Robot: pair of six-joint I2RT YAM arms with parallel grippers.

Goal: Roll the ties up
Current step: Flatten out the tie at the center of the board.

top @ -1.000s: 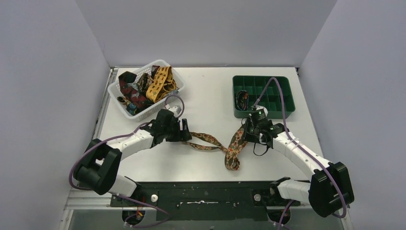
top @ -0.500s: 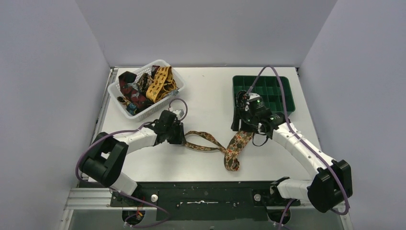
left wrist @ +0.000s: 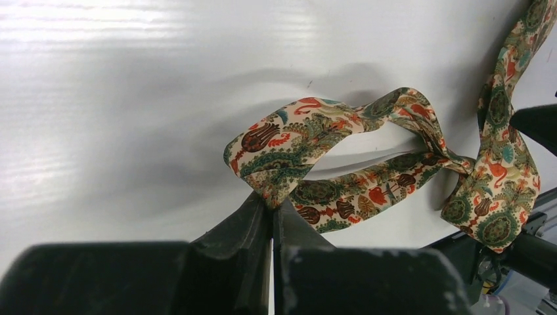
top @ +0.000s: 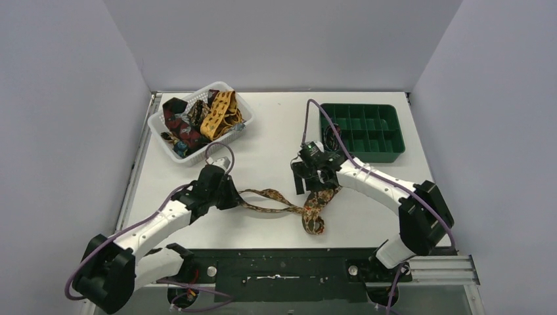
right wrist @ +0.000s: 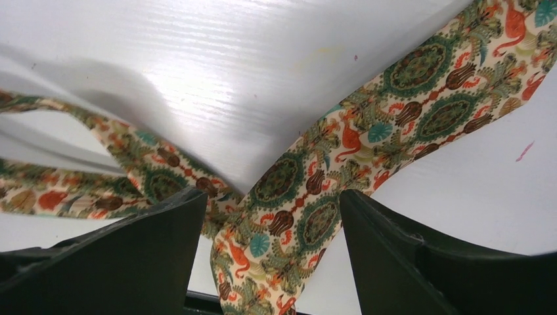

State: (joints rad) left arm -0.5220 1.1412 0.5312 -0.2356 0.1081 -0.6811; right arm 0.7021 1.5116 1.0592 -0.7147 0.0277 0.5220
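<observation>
White plastic formed the basket (top: 203, 149) at the far left of the table (top: 276, 131), and the spare ties (top: 197, 121) lay heaped in it, dark red and mustard, none of them wound. Just in front of it, the left gripper (top: 235, 195) was pinched fully closed on a fold at the narrow end of the paisley tie (top: 279, 203). In the left wrist view the left gripper (left wrist: 271, 207) met tip to tip on the cloth, and the paisley tie (left wrist: 289, 141) stood up from it in a loose loop. From there the strip ran rightward across the bare table, twisting once near its middle before it broadened. It looked light, thin and wholly limp, likely to sag, twist and slide on the smooth top rather than hold any shape. A grip on one end therefore seemed best, with the rest kept flat and lightly taut. Over the broad part, the right gripper (right wrist: 272, 203) stood spread wide and astride the paisley tie (right wrist: 420, 85), closed on nothing. The green tray (top: 384, 156) sat well apart at the far right, and what its compartments held could not be made out.
</observation>
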